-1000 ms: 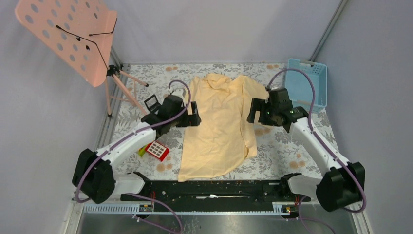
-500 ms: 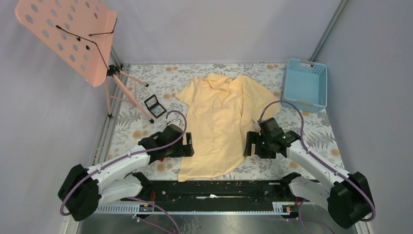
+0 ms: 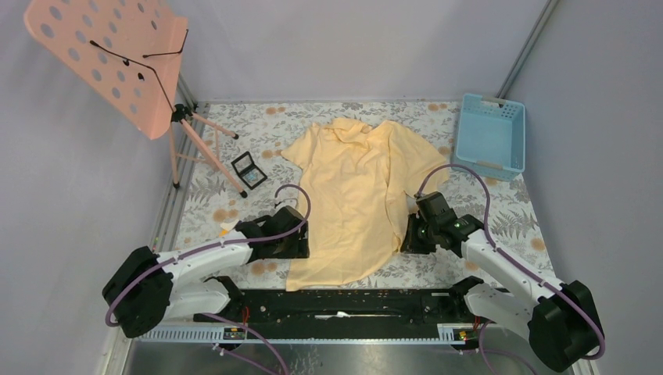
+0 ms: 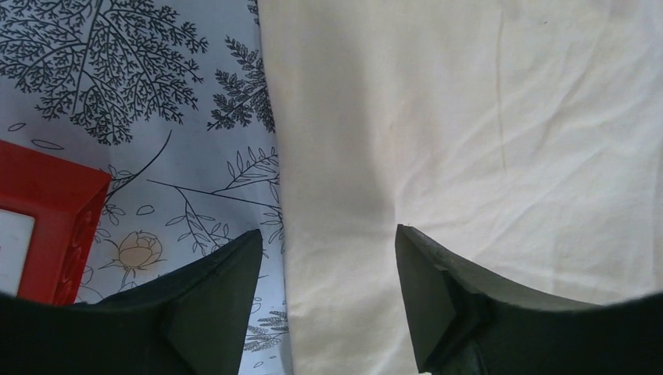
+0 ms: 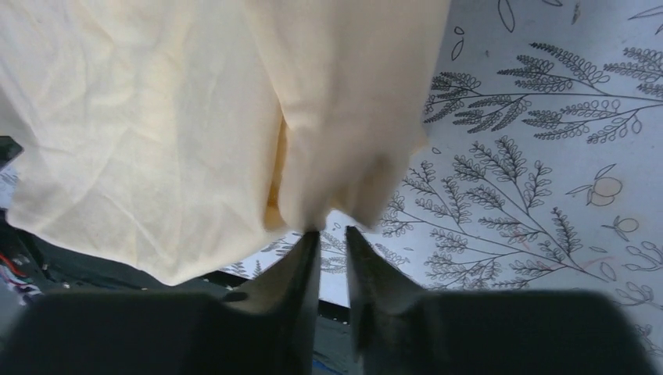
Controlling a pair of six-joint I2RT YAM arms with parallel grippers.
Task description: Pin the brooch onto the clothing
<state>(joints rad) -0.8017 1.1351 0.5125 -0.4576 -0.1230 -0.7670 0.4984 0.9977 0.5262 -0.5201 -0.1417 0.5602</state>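
Note:
The clothing (image 3: 352, 195), a pale yellow shirt, lies flat on the flowered cloth with its collar at the far end. My left gripper (image 3: 302, 241) is low at the shirt's lower left edge. In the left wrist view it (image 4: 328, 231) is open, one finger over the tablecloth and the other over the clothing (image 4: 469, 117), with the cloth's edge between them. My right gripper (image 3: 408, 234) is at the lower right edge. In the right wrist view it (image 5: 332, 231) has only a narrow gap, its tips right at the hem of the clothing (image 5: 156, 117). The brooch is in the small open black case left of the clothing.
A red toy (image 4: 47, 219) lies just left of my left gripper. A blue basket (image 3: 491, 134) stands at the back right, a pink music stand (image 3: 109, 55) at the back left, a small black case (image 3: 249, 169) by the left sleeve. A black rail (image 3: 344, 301) runs along the near edge.
Both arms have drawn back from beside the shirt's chest to its lower sides and dropped low. Both sets of jaws have narrowed, the right far more than the left.

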